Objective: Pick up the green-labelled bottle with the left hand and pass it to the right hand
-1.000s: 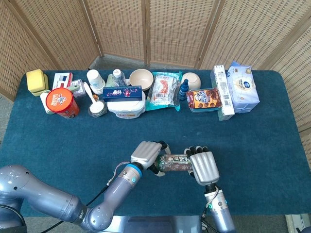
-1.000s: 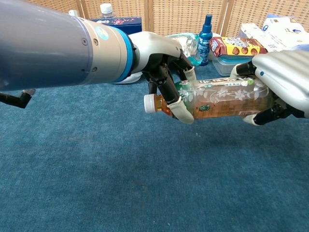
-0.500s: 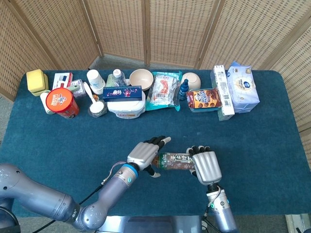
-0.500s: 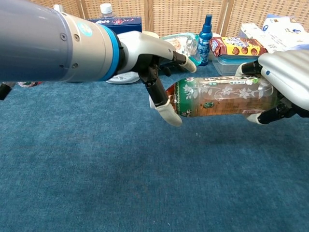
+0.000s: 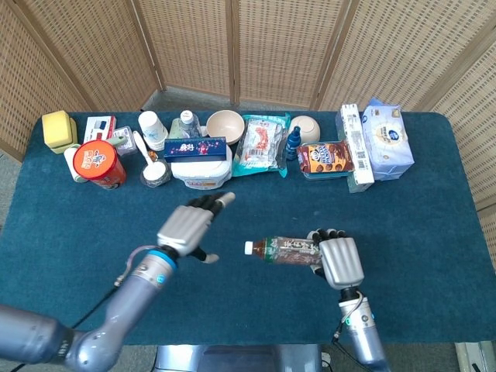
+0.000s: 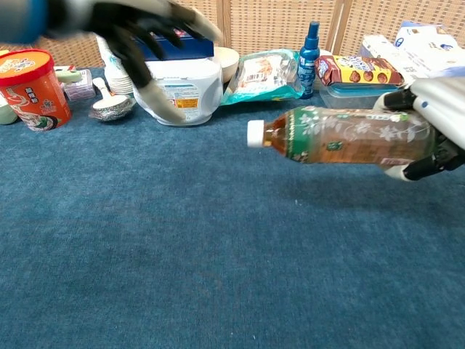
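The green-labelled bottle (image 5: 285, 250) (image 6: 341, 137) lies on its side above the blue table, white cap pointing left, brown drink inside. My right hand (image 5: 339, 262) (image 6: 439, 120) grips its base end, fingers wrapped around it. My left hand (image 5: 188, 227) (image 6: 145, 33) is well to the left of the bottle, fingers spread and holding nothing; it is blurred in the chest view. A clear gap separates the left hand from the cap.
Along the table's far edge stand a red tub (image 5: 99, 164), paper cups (image 5: 153, 129), a white tub with a blue box (image 5: 195, 149) on it, a bowl (image 5: 225, 124), a snack bag (image 5: 262, 144), a blue spray bottle (image 5: 292, 145), a cookie pack (image 5: 325, 157) and tissue packs (image 5: 387, 139).
My left hand let go of the bottle's neck, opened, and drew away to the left and up. The right hand kept the bottle and shifted slightly right.
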